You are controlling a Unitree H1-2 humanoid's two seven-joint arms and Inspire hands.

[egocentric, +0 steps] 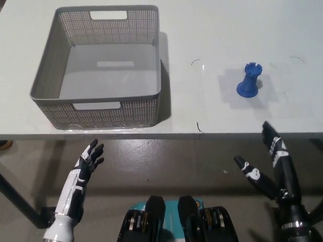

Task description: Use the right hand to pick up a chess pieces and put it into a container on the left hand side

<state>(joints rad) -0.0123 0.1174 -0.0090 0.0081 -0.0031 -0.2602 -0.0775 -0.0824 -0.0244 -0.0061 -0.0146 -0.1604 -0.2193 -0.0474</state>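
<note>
While unlabelled, blue rook (250, 80) stands beside basket (96, 70)

From my seat at the controls, the table (212, 30) fills the upper part of the head view, its near edge running across the middle. The basket (96, 108) sits on it at about ten o'clock, close to that near edge. The rook (249, 80) stands upright on the table at about two o'clock, well apart from the basket, to its right. Below the edge, off the table, the left hand (90, 159) is at seven o'clock and the right hand (267, 166) at four o'clock, nearer me than the rook.
</note>
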